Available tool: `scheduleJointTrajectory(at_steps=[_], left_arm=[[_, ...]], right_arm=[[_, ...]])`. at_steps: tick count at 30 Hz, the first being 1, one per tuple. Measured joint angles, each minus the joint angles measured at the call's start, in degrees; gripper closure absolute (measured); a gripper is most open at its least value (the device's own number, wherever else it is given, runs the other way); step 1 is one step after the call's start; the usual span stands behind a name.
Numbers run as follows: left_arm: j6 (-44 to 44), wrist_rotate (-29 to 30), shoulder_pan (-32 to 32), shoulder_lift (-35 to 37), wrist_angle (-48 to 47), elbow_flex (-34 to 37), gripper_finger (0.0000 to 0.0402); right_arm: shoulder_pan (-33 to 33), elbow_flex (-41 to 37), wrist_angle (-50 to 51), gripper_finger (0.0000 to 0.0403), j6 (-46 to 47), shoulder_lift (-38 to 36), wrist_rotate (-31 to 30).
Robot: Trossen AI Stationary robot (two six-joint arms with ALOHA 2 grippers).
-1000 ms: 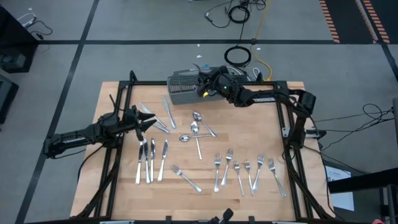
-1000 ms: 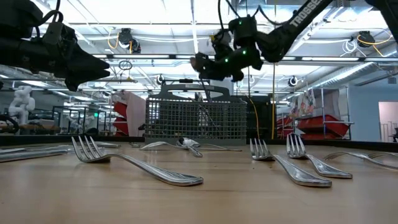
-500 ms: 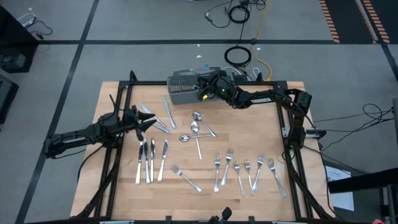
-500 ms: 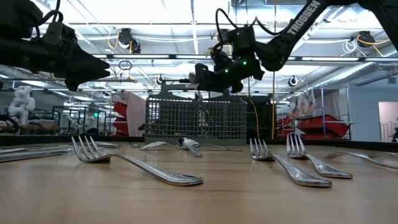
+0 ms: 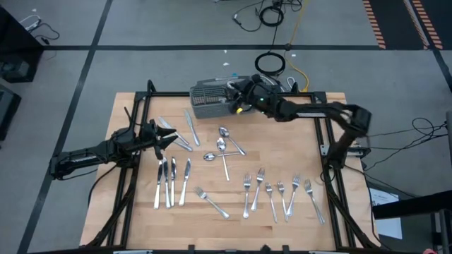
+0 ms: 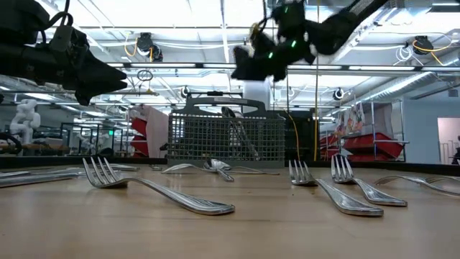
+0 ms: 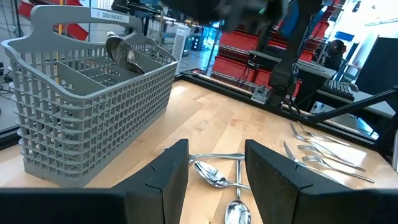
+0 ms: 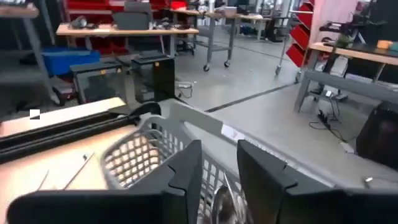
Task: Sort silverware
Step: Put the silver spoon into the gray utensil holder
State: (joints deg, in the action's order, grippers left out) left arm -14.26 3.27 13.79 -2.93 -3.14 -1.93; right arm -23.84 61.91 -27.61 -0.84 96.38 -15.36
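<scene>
The silverware lies spread over the wooden table: knives [image 5: 169, 182] at the near left, spoons [image 5: 222, 144] in the middle, forks [image 5: 279, 192] at the near right. A grey mesh basket [image 5: 208, 99] stands at the far edge with a spoon [image 7: 124, 55] and a slim piece [image 6: 243, 137] leaning inside it. My right gripper [image 5: 233, 99] hovers open above the basket [image 8: 143, 149], with nothing between its fingers. My left gripper [image 5: 168, 137] waits open over the table's left side.
A black frame [image 5: 318, 120] runs round the table. Two loose pieces [image 5: 176, 134] and a knife [image 5: 191, 127] lie near my left gripper, and a single fork [image 5: 212, 202] lies toward the near edge. Bare wood shows right of the spoons.
My right gripper has let go of a slim piece of silverware that it held down into the basket. It has risen clear above the basket and drawn a little toward the table's right edge. The piece now leans inside the basket.
</scene>
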Motion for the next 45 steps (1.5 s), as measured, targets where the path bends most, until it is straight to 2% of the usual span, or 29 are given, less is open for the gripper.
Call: scheduleJointTrajectory(at_steps=[3, 6, 11, 13, 15, 19, 24, 29, 34, 38, 45], left_arm=[[0.0, 0.0, 0.0, 0.0, 0.0, 0.0, 0.0237], [0.0, 0.0, 0.0, 0.0, 0.0, 0.0, 0.0237], [0.0, 0.0, 0.0, 0.0, 0.0, 0.0, 0.0237], [0.0, 0.0, 0.0, 0.0, 0.0, 0.0, 0.0237], [0.1, 0.0, 0.0, 0.0, 0.0, 0.0, 0.0237], [-0.3, 0.0, 0.0, 0.0, 0.0, 0.0, 0.0237], [-0.3, 0.0, 0.0, 0.0, 0.0, 0.0, 0.0237], [-0.3, 0.0, 0.0, 0.0, 0.0, 0.0, 0.0237], [0.0, 0.0, 0.0, 0.0, 0.0, 0.0, 0.0237], [0.1, 0.0, 0.0, 0.0, 0.0, 0.0, 0.0237], [0.1, 0.0, 0.0, 0.0, -0.2, 0.0, 0.0237]], right_arm=[[1.1, 0.0, 11.4, 0.0297, -1.1, -7.4, -1.2], [3.2, 0.1, 29.0, 0.0294, 4.0, -15.6, -0.5], [11.0, 0.0, 67.2, 0.0297, 21.4, -24.7, 0.7], [15.0, 0.0, 78.5, 0.03, 30.1, -26.7, 0.0], [19.0, 0.0, 84.2, 0.0301, 36.7, -27.5, -3.1], [24.8, 0.0, 80.4, 0.0302, 40.3, -25.2, -9.3], [26.6, 0.0, 66.5, 0.03, 31.9, -15.2, -13.2], [24.3, 0.0, 55.0, 0.0274, 25.9, -4.6, -12.8], [21.7, 0.0, 47.8, 0.0239, 24.4, 2.2, -12.8], [19.5, 0.0, 42.1, 0.0226, 24.1, 5.7, -8.9], [17.7, 0.0, 35.3, 0.0226, 23.1, 10.2, -4.1]])
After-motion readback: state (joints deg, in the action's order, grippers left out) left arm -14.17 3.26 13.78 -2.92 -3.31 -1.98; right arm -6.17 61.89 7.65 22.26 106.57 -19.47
